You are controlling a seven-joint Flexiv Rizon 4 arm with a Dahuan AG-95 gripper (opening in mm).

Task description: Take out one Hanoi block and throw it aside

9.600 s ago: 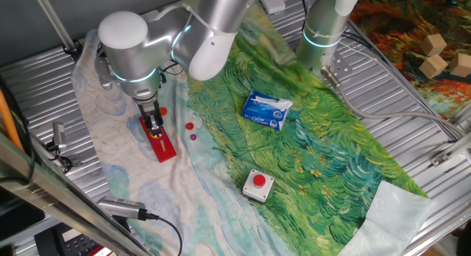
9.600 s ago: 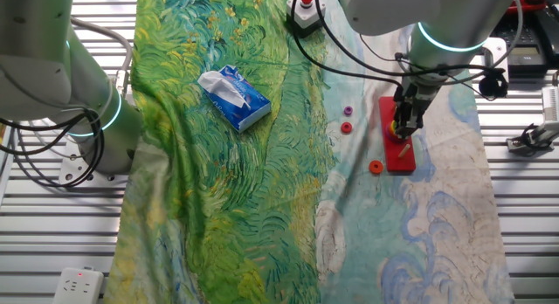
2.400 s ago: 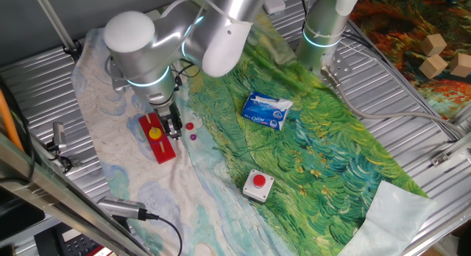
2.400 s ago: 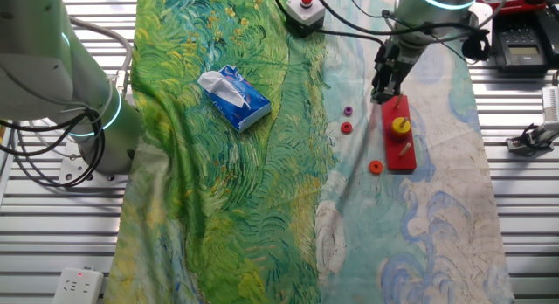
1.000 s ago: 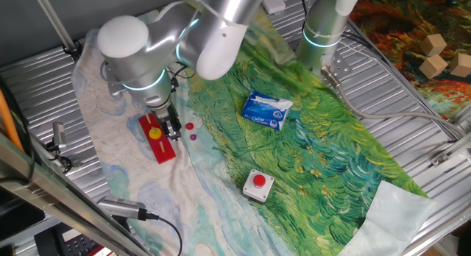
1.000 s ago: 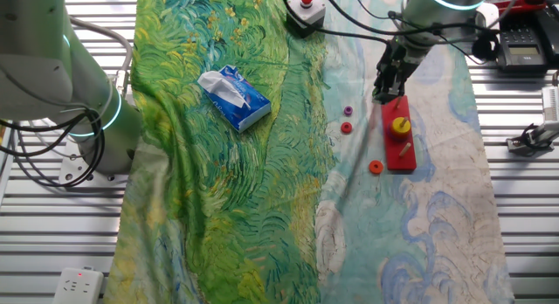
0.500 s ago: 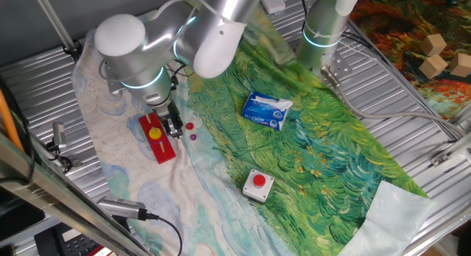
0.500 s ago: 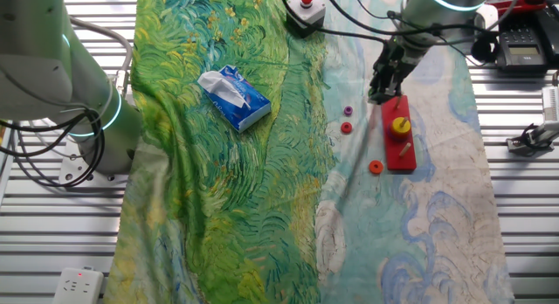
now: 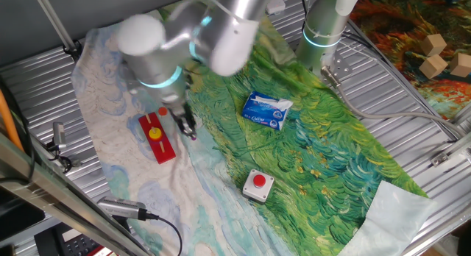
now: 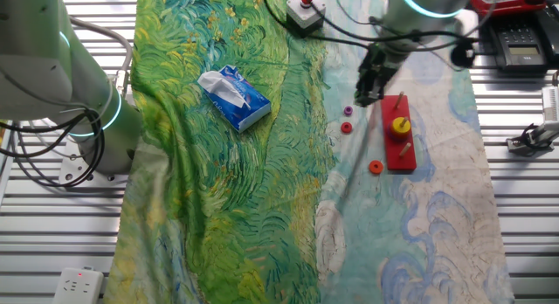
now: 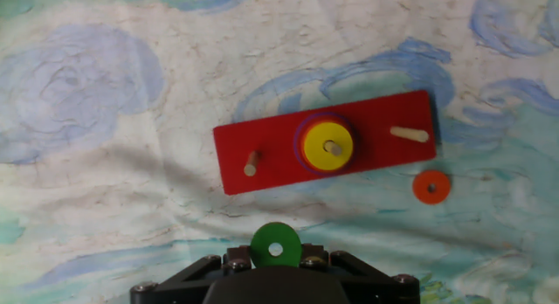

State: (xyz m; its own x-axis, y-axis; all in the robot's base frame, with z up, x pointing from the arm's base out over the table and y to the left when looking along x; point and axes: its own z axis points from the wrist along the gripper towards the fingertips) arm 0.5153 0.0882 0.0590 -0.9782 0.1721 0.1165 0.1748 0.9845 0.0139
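The Hanoi block point(image 11: 275, 244), a small green disc with a centre hole, lies flat between the jaws of my gripper point(image 11: 276, 262) at the bottom of the hand view. The gripper point(image 10: 366, 92) is shut on it and hangs above the cloth beside the red board point(image 10: 399, 155), on the side of the small loose discs. On the board's middle peg sits a yellow disc point(image 11: 327, 145) over a purple one. Both end pegs are bare. In one fixed view the gripper point(image 9: 186, 125) is just right of the board point(image 9: 162, 147).
An orange disc point(image 11: 431, 187) lies on the cloth near one end of the board. A small red disc point(image 10: 346, 127) and a purple one point(image 10: 348, 111) lie close to the gripper. Farther off are a tissue pack point(image 10: 233, 97) and a red push-button box point(image 9: 258, 184).
My gripper has swung sideways off the red board's edge toward the small loose discs and the green part of the cloth, carrying the green disc. The board and its yellow disc have stayed put.
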